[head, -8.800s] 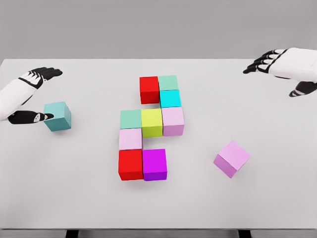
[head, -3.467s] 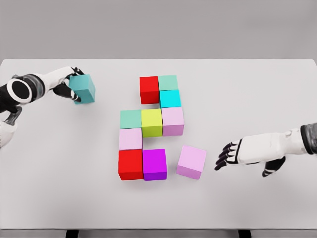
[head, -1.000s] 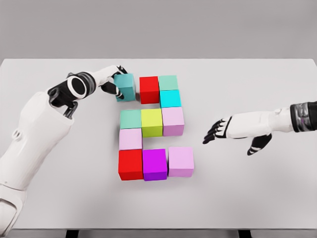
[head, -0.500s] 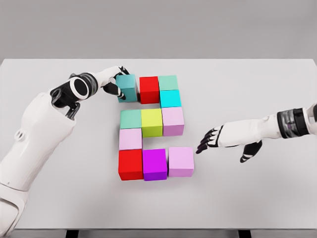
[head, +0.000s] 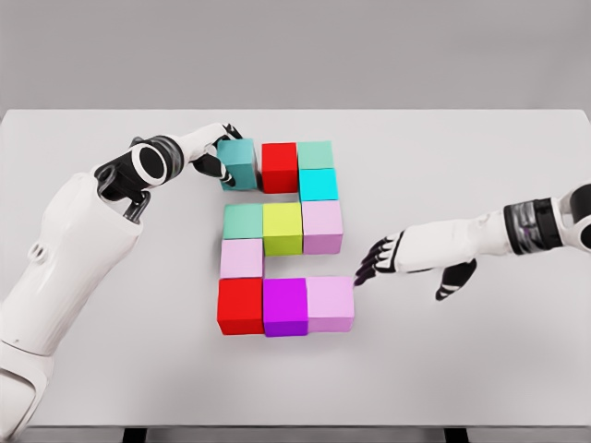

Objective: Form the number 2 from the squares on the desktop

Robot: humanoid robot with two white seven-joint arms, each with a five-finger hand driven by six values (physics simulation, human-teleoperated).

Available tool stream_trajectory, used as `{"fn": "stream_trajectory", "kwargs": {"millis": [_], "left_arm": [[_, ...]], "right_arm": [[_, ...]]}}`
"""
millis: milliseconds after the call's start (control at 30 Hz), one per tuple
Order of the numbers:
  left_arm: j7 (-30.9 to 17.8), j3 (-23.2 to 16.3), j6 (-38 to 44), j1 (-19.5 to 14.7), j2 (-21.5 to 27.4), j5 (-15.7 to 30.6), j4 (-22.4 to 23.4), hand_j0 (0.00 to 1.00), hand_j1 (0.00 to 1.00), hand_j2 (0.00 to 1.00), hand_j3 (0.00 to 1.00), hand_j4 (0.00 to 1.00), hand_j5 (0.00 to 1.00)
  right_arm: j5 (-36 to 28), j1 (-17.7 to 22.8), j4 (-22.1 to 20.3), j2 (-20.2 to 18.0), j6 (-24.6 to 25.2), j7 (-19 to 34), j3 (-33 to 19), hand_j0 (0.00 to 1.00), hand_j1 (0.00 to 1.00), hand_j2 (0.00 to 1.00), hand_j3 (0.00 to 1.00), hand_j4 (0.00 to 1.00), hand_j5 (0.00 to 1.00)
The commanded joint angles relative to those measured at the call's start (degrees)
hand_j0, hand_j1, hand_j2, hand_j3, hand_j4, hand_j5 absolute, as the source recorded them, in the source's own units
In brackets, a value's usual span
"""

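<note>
- The squares are gathered near the middle of the surface, and a 2 is almost spelled: a top row of the teal cube (head: 238,162), a red cube (head: 280,166) and a green cube (head: 315,155); a cyan cube (head: 318,184) beneath the green one; a middle row; a pale pink cube (head: 242,257) on the left; and a bottom row of red, magenta and the pink cube (head: 331,303).
- The teal cube is clamped in the left hand (head: 214,155), with the fingers curled round its left side, and it is seen just beside the red cube of the top row.
- A thin seam may be left there; whether the two faces touch cannot be told.
- The pink cube is met at its upper right corner by the fingertips (head: 364,269) of the right hand (head: 380,257), which is spread and holds nothing.
- The step in hand is judged to be the final seating of both end cubes.
- The teal cube is best pressed square against the red cube, then released without being dragged back.
- The pink cube is best nudged gently, so that the bottom row is not shifted toward the left edge.
</note>
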Motion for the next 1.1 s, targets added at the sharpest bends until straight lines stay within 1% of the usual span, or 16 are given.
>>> {"fn": "stream_trajectory", "kwargs": {"millis": [0,67,133,200,267,300,333,400,500,533,600,667,833,1000,1033,1067], "left_arm": [[0.1,0.0,-0.1,0.0,0.0,0.0,0.0,0.47,0.47,0.47,0.47,0.47,0.47],[0.1,0.0,-0.1,0.0,0.0,0.0,0.0,0.47,0.47,0.47,0.47,0.47,0.47],[0.1,0.0,-0.1,0.0,-0.8,-0.3,0.0,0.47,0.47,0.47,0.47,0.47,0.47],[0.1,0.1,-0.1,0.0,-1.5,-1.4,0.0,0.47,0.47,0.47,0.47,0.47,0.47],[0.1,0.1,-0.1,0.0,-1.7,-1.5,0.0,0.47,0.47,0.47,0.47,0.47,0.47],[0.1,0.1,-0.1,0.0,-1.7,-1.5,0.0,0.47,0.47,0.47,0.47,0.47,0.47],[0.1,0.1,-0.1,0.0,-1.7,-1.5,0.0,0.47,0.47,0.47,0.47,0.47,0.47],[0.1,0.1,-0.1,0.0,-1.7,-1.5,0.0,0.48,0.48,0.48,0.48,0.48,0.48],[0.1,0.1,-0.1,0.0,-1.7,-1.5,0.0,0.49,0.49,0.49,0.49,0.49,0.49],[0.1,0.1,-0.1,0.0,-1.7,-1.5,0.0,0.49,0.49,0.49,0.49,0.49,0.49],[0.1,0.1,-0.1,0.0,-1.7,-1.5,0.0,0.49,0.49,0.49,0.49,0.49,0.49],[0.1,0.1,-0.1,0.0,-1.7,-1.4,0.0,0.49,0.49,0.49,0.49,0.49,0.49],[0.1,0.1,-0.1,0.0,-1.7,-1.5,0.0,0.53,0.53,0.53,0.53,0.53,0.53],[0.1,0.0,-0.1,0.0,-1.7,-1.5,0.0,0.57,0.57,0.57,0.57,0.57,0.57],[0.1,0.1,-0.1,0.0,-1.7,-1.5,0.0,0.57,0.57,0.57,0.57,0.57,0.57],[0.1,0.0,-0.1,0.0,-1.7,-1.5,0.0,0.57,0.57,0.57,0.57,0.57,0.57]], "right_arm": [[-0.9,0.0,1.7,-0.5,0.1,0.0,-0.7,1.00,1.00,1.00,1.00,1.00,1.00],[-1.1,0.0,2.9,-1.3,0.1,0.0,-4.0,1.00,1.00,1.00,1.00,1.00,1.00],[-1.9,1.0,2.0,-3.6,0.1,0.0,-9.6,1.00,1.00,1.00,1.00,1.00,1.00],[-4.2,4.5,1.3,-4.5,0.1,0.0,-15.2,1.00,1.00,1.00,1.00,1.00,1.00],[-4.3,9.0,0.4,-4.8,0.1,0.0,-21.3,1.00,1.00,1.00,1.00,1.00,1.00],[-4.4,10.7,-1.1,-6.5,0.1,0.0,-23.2,1.00,1.00,1.00,1.00,1.00,1.00],[-5.9,11.0,-2.5,-8.7,0.1,0.0,-23.8,1.00,1.00,1.00,1.00,1.00,1.00],[-9.3,11.0,-3.2,-11.1,0.1,0.0,-23.9,1.00,1.00,1.00,1.00,1.00,1.00],[-9.6,11.0,-4.6,-12.5,0.1,0.0,-24.0,1.00,1.00,1.00,1.00,1.00,1.00],[-10.1,10.9,-5.6,-13.2,0.1,0.0,-24.0,1.00,1.00,1.00,1.00,1.00,1.00],[-11.4,10.9,-6.0,-14.5,0.1,0.0,-24.0,1.00,1.00,1.00,1.00,1.00,1.00],[-12.0,11.3,-6.8,-15.0,0.1,0.0,-23.9,1.00,1.00,1.00,1.00,1.00,1.00],[-14.0,11.5,-7.5,-19.0,0.1,0.0,-23.9,1.00,1.00,1.00,1.00,1.00,1.00],[-14.6,12.0,-7.6,-19.5,0.1,0.0,-23.9,1.00,1.00,1.00,1.00,1.00,1.00],[-14.8,12.0,-7.9,-19.5,0.1,0.0,-23.9,1.00,1.00,1.00,1.00,1.00,1.00],[-15.1,12.0,-9.1,-19.6,0.1,0.0,-23.8,1.00,1.00,1.00,1.00,1.00,1.00]]}}
